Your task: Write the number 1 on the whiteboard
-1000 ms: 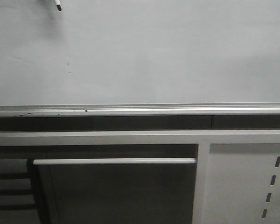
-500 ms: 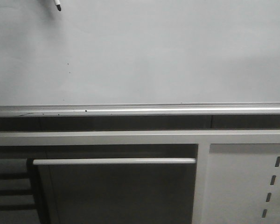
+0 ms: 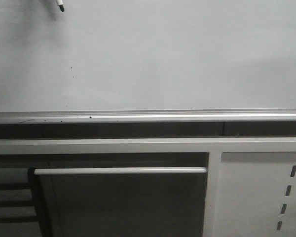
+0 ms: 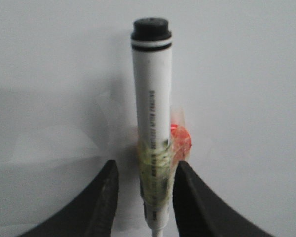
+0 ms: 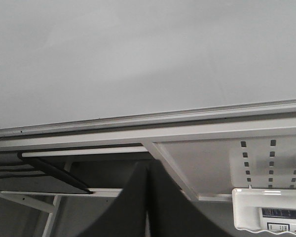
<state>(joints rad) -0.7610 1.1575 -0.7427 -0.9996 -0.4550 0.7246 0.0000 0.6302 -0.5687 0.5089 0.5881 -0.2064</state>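
Note:
The whiteboard [image 3: 163, 54] fills the upper front view, pale grey, with a silver rail [image 3: 148, 117] along its lower edge. No number 1 stroke shows on it, only tiny dark specks. The tip of a white marker [image 3: 61, 6] pokes in at the top left, at or very near the board. In the left wrist view my left gripper [image 4: 145, 197] holds this marker [image 4: 152, 94], taped in yellow and red, with its black back end pointing up. My right gripper [image 5: 148, 197] is shut and empty, below the board [image 5: 138, 54].
Under the rail runs a grey frame with a horizontal bar [image 3: 121, 170]. A white perforated panel [image 3: 266, 192] stands at the lower right and also shows in the right wrist view [image 5: 271, 158]. A white labelled box [image 5: 271, 212] sits under it.

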